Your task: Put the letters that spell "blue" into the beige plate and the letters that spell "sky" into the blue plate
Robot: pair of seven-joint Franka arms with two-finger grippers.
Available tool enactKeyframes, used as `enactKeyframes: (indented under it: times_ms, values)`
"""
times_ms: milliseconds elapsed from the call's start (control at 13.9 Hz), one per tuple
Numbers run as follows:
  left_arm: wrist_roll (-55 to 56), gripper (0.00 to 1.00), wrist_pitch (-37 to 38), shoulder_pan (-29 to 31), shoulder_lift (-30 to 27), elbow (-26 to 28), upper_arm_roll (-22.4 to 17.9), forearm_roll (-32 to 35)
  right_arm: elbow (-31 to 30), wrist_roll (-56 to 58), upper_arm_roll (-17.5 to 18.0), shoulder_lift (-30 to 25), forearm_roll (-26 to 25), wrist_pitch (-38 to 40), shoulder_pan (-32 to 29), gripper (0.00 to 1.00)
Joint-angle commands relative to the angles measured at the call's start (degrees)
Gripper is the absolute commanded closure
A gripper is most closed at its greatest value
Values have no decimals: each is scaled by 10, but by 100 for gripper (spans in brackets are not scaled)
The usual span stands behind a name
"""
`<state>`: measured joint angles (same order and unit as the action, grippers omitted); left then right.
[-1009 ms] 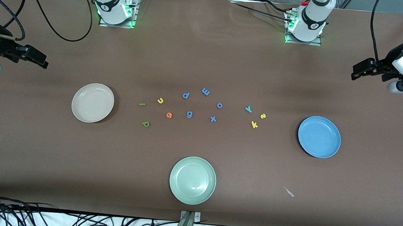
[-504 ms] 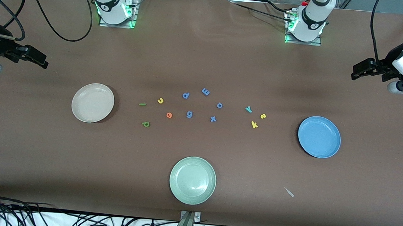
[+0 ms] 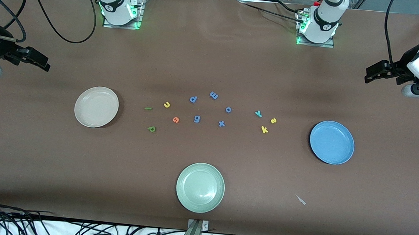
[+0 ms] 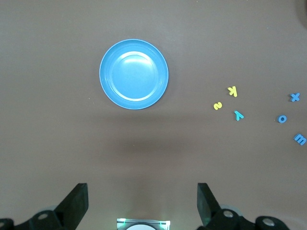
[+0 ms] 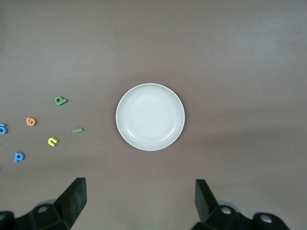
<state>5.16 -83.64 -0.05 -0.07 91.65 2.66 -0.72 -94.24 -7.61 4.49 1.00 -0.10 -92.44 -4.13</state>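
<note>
A: Anything readable on the table?

B: Only the foam letters themselves. Green b (image 3: 151,129), thin green l (image 3: 148,108), yellow u (image 3: 167,104) and orange e (image 3: 175,120) lie flat near the smooth round beige plate (image 3: 96,106). Yellow s (image 3: 273,121), yellow k (image 3: 264,129) and teal y (image 3: 258,113) lie toward the glossy blue plate (image 3: 331,142).

A: And the pincers?

B: Left gripper (image 4: 142,203) and right gripper (image 5: 140,201) both hang spread wide, grasping nothing, above the brown table (image 3: 213,58), each at its own end.

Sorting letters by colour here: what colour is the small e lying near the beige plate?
Orange e; clearest in the right wrist view.
</note>
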Motion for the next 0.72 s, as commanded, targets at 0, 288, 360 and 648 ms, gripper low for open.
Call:
enactKeyframes:
  times_ms: [0,288,360,648]
  values:
    - [-6,0,4,-3,6,-15,3,5,-2,7,3,-2,4,2,-3,0]
    - [-13,0,5,0,7,-24,2,8,-1,13,3,0,4,2,-3,0]
    - [-13,0,5,0,7,-25,2,9,-1,11,4,0,4,2,-2,0]
    - [-13,0,7,3,7,-25,2,8,2,2,6,22,3,-2,22,0]
